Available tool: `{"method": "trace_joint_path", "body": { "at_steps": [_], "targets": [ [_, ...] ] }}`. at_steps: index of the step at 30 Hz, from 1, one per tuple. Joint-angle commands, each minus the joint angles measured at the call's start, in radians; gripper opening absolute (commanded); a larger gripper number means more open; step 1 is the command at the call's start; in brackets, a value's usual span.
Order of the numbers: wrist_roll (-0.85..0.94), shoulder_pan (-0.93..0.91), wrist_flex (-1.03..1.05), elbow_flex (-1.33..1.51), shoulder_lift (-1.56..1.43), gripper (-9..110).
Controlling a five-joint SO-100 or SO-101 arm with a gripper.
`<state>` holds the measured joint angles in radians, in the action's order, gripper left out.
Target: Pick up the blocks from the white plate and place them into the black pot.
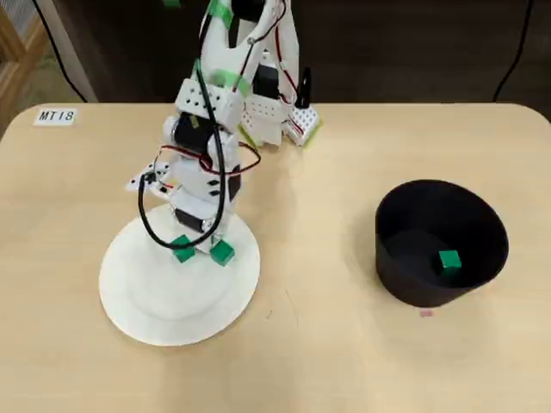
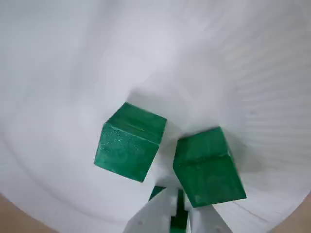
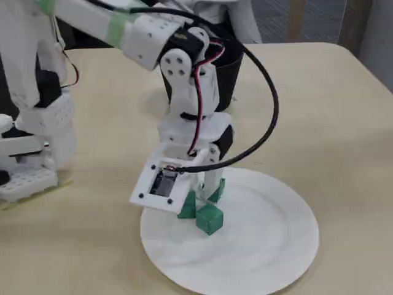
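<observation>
The white plate [image 1: 146, 301] lies left of the table's centre. My gripper [image 1: 202, 245] reaches down onto its far part, with the jaws almost together. Two green blocks rest on the plate, one on each side of the tips: one block [image 1: 182, 252] [image 2: 129, 141] and another block [image 1: 222, 252] [image 2: 206, 165]. In the wrist view a sliver of a third green block [image 2: 179, 218] shows through the narrow slit behind the gripper [image 2: 177, 199]. In the fixed view the gripper [image 3: 206, 193] stands among three blocks [image 3: 210, 219]. The black pot [image 1: 405, 292] stands at the right with one block [image 1: 448, 261] inside.
The arm's white base [image 1: 275, 112] stands at the table's far edge, well to the right of a label reading MT18 [image 1: 57, 115]. In the fixed view the plate [image 3: 258, 252] is in front and the pot [image 3: 230, 70] shows behind the arm. Red and black cables hang beside the wrist.
</observation>
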<state>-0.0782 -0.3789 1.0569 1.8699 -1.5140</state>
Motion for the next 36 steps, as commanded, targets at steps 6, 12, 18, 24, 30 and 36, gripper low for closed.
{"method": "trace_joint_path", "body": {
  "at_steps": [6,12,18,24,30,36],
  "targets": [
    [-0.014,0.020,-0.020,-0.029,-0.080,-2],
    [-0.044,0.052,-0.025,-0.066,-0.166,-2],
    [-0.066,0.064,-0.015,-0.078,-0.178,-2],
    [-0.035,0.032,0.005,-0.083,-0.181,14],
    [-0.011,0.002,0.005,-0.080,-0.184,23],
    [0.000,0.032,0.014,-0.072,-0.167,27]
  ]
}}
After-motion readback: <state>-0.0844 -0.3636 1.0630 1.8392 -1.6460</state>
